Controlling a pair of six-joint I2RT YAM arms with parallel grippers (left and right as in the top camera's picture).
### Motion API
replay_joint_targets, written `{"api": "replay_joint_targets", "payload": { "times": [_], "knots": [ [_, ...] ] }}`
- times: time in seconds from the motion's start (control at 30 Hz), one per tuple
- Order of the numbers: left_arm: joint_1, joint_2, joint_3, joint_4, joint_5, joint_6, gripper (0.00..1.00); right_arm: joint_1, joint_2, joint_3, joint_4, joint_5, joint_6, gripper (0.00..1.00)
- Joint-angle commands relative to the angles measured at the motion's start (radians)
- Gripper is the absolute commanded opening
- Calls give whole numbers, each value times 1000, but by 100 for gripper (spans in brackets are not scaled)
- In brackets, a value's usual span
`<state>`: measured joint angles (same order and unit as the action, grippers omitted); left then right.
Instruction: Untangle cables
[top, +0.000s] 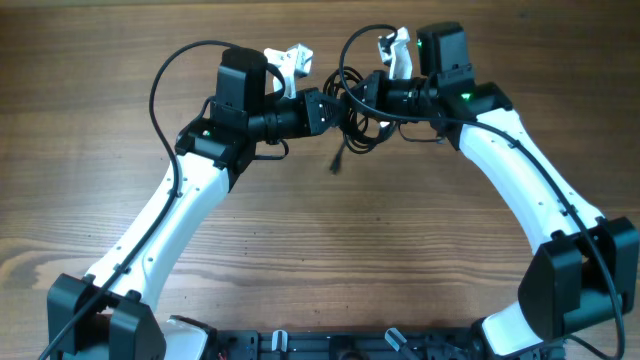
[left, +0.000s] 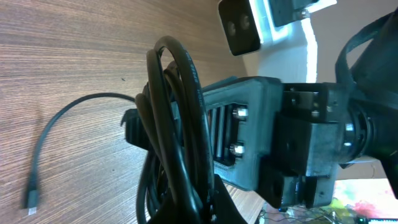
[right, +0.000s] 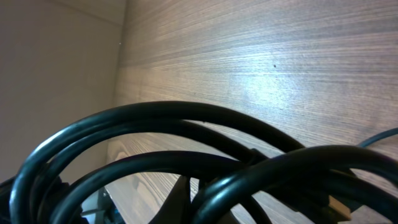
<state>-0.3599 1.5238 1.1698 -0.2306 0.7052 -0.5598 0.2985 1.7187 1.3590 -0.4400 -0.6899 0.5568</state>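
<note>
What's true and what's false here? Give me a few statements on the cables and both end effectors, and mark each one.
The cables are bunched between the two end effectors. True.
The left end effector is wide open. False: it is shut on the cables.
One plug end sticks out free of the bundle. True.
The right end effector is parked far from the cables. False: it is shut, right at the bundle.

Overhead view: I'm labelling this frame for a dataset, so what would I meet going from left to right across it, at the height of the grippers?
left arm → left gripper → cables → right gripper → right arm
</note>
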Motion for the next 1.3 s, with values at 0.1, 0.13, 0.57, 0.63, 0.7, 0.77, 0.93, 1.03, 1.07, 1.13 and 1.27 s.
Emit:
{"api": "replay_joint_targets", "payload": {
  "times": [0.1, 0.13, 0.57, 0.63, 0.7, 0.77, 0.93, 1.03, 1.07, 1.13, 1.27],
  "knots": [
    [30, -2, -5, -88, -192, -63, 4, -132, -61, 21, -22, 8, -5, 4],
    [35, -2, -5, -118, -250, -86, 4, -166, -83, 21, -32, -15, -5, 4],
    [42, -2, -5, -245, -483, -159, 4, -499, -204, 21, -101, -289, -5, 4],
    [43, -2, -5, -232, -482, -150, 4, -510, -204, 21, -153, -189, -11, 4],
    [44, -4, -5, -196, -468, -118, 4, -510, -204, 21, -191, -109, -18, 4],
    [51, -16, -4, -144, -441, -70, 4, -509, -204, 21, -232, -32, -29, 4],
    [115, -95, -4, -79, -577, -280, 4, -509, -204, 21, -280, 63, -34, 4],
    [138, -149, -4, -134, -805, -517, 4, -509, -204, 21, -278, 69, -33, 4],
    [139, -163, -4, -145, -861, -546, 4, -510, -204, 21, -279, 73, -33, 4],
    [137, -198, -4, -155, -973, -564, 4, -510, -204, 21, -279, 96, -33, 4],
    [136, -237, -4, -156, -1002, -539, 4, -510, -204, 21, -280, 131, -32, 4]
  ]
}}
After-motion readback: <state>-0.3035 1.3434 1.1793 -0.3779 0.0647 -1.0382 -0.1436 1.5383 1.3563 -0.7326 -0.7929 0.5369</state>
